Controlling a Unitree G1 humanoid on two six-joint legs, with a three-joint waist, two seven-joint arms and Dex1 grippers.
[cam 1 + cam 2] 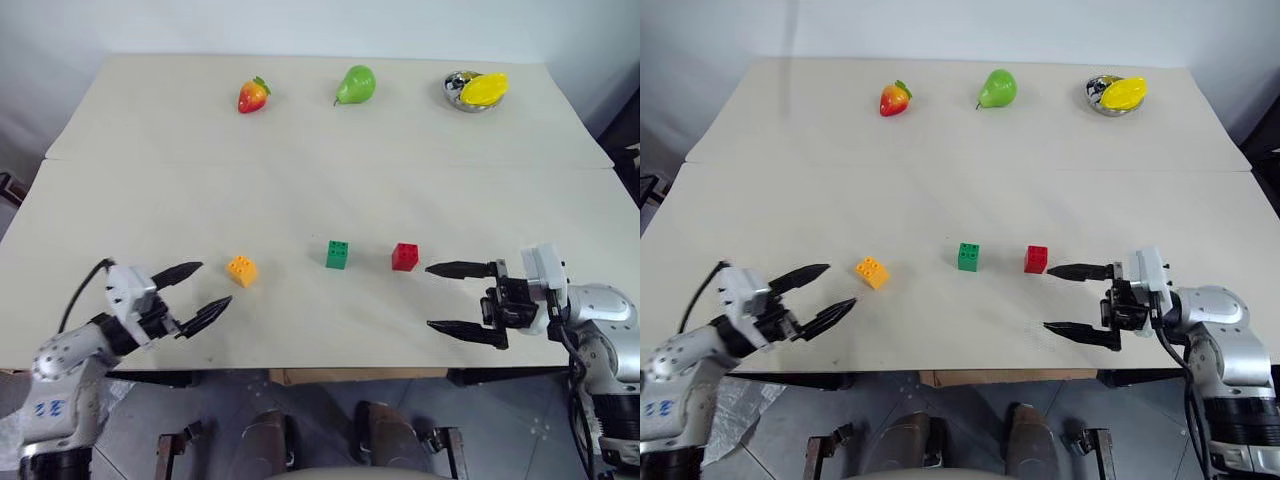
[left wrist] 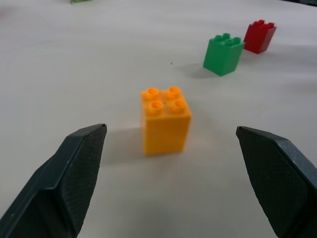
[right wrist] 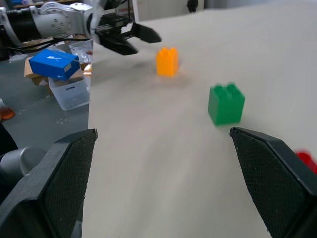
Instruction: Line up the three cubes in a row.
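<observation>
Black fingers of the left gripper (image 1: pixel 195 291) are standing wide apart and empty near the table's (image 1: pixel 300 180) front edge, aiming at the orange-yellow brick (image 1: pixel 242 270) just ahead; the right gripper (image 1: pixel 447 297) is likewise spread and holding nothing, its upper finger pointing at the red brick (image 1: pixel 405 257) close by. The green brick (image 1: pixel 338 254) is sitting between the two, so all three are already lying in a rough line across the near half of the table, the orange-yellow one set slightly nearer and turned askew. Risk, as I am judging it: a finger closing off-centre on that skewed brick is likely to spin or skate it on the smooth top; the right fingertip could also knock the red brick out of line. Left wrist view is giving the stud pattern and the brick's rotation between the fingers; right wrist view is showing a blue box (image 3: pixel 53 63) on the floor beyond the table edge. Farthest off, a strawberry toy (image 1: pixel 253 95), green pear toy (image 1: pixel 356 85) and steel bowl (image 1: pixel 462 93) holding something yellow are lying well apart from the work.
</observation>
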